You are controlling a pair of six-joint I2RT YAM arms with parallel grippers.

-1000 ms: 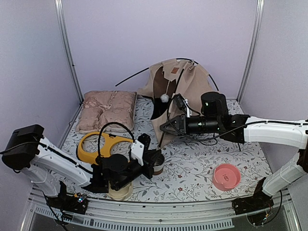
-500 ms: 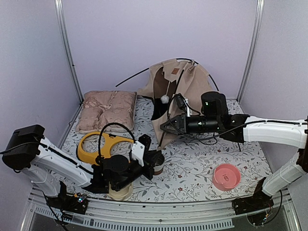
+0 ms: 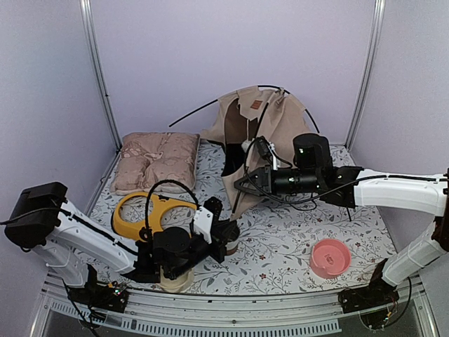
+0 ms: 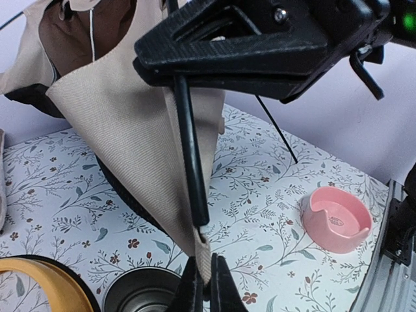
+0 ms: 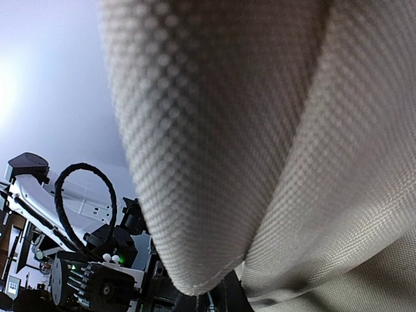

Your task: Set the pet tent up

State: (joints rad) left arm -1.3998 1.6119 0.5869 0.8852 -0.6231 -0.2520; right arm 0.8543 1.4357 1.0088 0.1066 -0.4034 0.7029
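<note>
The pet tent (image 3: 270, 126), tan fabric with thin black poles, stands half-raised at the back of the table. My left gripper (image 4: 208, 278) is shut on the fabric tab at the tent's lower front corner (image 4: 205, 250). In the top view this left gripper (image 3: 230, 230) sits low at the centre of the table. My right gripper (image 3: 240, 184) is shut on a black pole (image 4: 192, 162). The pole's lower end hangs just above the tab's eyelet. The tent fabric (image 5: 260, 130) covers much of the right wrist view and partly hides the right jaws there.
A pinkish patterned cushion (image 3: 156, 161) lies at the back left, and a yellow ring-shaped item (image 3: 137, 210) lies in front of it. A metal cup (image 4: 140, 296) stands beside my left gripper. A pink bowl (image 3: 330, 257) sits at the front right.
My left gripper has shifted slightly over the metal cup with the tent corner still in it. The pom-pom has swung a little to the right. The right arm has barely moved.
</note>
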